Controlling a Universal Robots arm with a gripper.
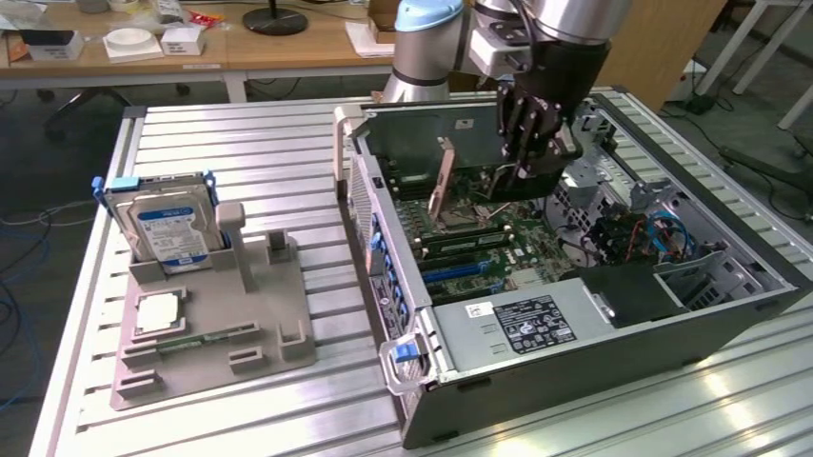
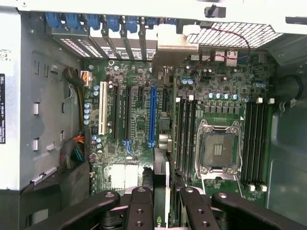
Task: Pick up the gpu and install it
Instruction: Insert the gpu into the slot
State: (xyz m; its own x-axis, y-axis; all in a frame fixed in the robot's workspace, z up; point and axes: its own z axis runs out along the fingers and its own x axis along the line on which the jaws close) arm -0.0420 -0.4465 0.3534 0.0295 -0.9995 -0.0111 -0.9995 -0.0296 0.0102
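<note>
Wrist view: I am clamping my jaws on the gpu (image 2: 161, 175), my gripper (image 2: 165, 211) pinching the thin dark card edge-on between two black fingers (image 2: 140, 206). The card is hanging over the green motherboard (image 2: 136, 139) inside the open computer case (image 1: 597, 357), with its silver bracket (image 2: 171, 48) pointing toward the row of blue clips (image 2: 96, 21) along the case wall. Its edge is running just beside the long blue slot (image 2: 152, 115); whether it is touching the board I cannot tell. The processor socket (image 2: 217, 149) is sitting near it, flanked by memory slots.

In the exterior view my arm is reaching down into the case, which is lying on its side on a slatted metal table (image 1: 254, 152). Well apart, toward the exterior view's left, a grey holder (image 1: 254, 286) is carrying an upright hard drive (image 1: 171, 228) with a blue-white label and a small square processor chip (image 1: 163, 312) lying flat.
</note>
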